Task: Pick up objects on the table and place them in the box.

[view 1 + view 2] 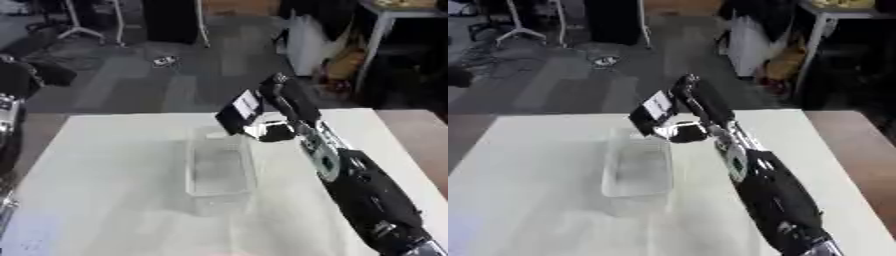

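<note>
Clear box (219,172) at table's middle, long side running toward far edge; nothing made out inside. Small dark flat object with white face (241,112) held in air above box's far end, tilted. Right hand (278,111) has fingers curled round it, arm reaching in from table's near right corner, black with silver joints. White table (105,175) bare around box. Left arm (9,130) shows only as dark and silver parts at picture's left edge; hand partly seen. Grey floor, cables beyond far edge.
</note>
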Robot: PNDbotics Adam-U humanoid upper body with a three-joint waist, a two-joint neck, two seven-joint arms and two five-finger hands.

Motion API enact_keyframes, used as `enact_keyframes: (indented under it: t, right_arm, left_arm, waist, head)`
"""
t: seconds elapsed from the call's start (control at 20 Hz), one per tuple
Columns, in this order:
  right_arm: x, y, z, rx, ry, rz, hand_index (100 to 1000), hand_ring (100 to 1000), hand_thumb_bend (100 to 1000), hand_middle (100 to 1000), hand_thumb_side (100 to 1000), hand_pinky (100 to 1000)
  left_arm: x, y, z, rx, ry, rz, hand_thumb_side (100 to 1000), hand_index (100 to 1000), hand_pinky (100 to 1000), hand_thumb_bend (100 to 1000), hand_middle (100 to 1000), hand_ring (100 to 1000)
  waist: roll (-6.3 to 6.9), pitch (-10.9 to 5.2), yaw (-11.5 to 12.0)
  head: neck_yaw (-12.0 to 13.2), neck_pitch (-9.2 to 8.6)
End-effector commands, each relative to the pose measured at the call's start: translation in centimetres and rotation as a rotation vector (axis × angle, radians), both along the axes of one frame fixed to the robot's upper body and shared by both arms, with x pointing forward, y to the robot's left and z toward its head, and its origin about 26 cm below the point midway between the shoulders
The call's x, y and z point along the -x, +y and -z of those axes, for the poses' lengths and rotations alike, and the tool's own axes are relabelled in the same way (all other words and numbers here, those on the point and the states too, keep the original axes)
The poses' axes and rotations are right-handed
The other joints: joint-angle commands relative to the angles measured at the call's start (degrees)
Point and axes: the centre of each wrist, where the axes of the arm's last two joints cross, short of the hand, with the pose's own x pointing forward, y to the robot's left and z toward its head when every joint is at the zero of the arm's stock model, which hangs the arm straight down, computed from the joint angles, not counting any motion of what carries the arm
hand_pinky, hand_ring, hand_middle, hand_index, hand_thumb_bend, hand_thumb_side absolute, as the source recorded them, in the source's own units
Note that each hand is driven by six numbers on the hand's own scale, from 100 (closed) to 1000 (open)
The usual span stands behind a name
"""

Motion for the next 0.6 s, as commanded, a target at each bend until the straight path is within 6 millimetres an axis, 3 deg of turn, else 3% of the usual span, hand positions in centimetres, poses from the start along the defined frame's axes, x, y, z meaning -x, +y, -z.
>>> enact_keyframes:
  t: [0.05,0.5,0.6]
  right_arm:
    - [-0.2,0.63,-2.01,0.002,-0.037,-0.029,283,100,558,100,727,100]
    - [-0.29,0.57,-1.79,0.028,-0.025,-0.03,290,100,558,100,742,100]
    - [-0.31,0.52,-1.81,0.03,-0.03,-0.028,313,100,512,109,821,100]
  left_arm:
    - [0.14,-0.04,-1.11,-0.013,-0.035,0.011,1000,886,613,158,809,638]
    - [0.16,-0.01,-1.13,-0.013,-0.036,0.009,1000,886,613,158,809,638]
    - [0.16,0.0,-1.13,-0.013,-0.036,0.009,1000,886,613,158,809,638]
  waist:
    - [0.1,-0.52,0.1]
    - [0.09,-0.51,0.1]
    - [0.09,-0.51,0.0]
  head:
    - [-0.6,-0.61]
    - [-0.7,-0.52]
    - [-0.7,-0.51]
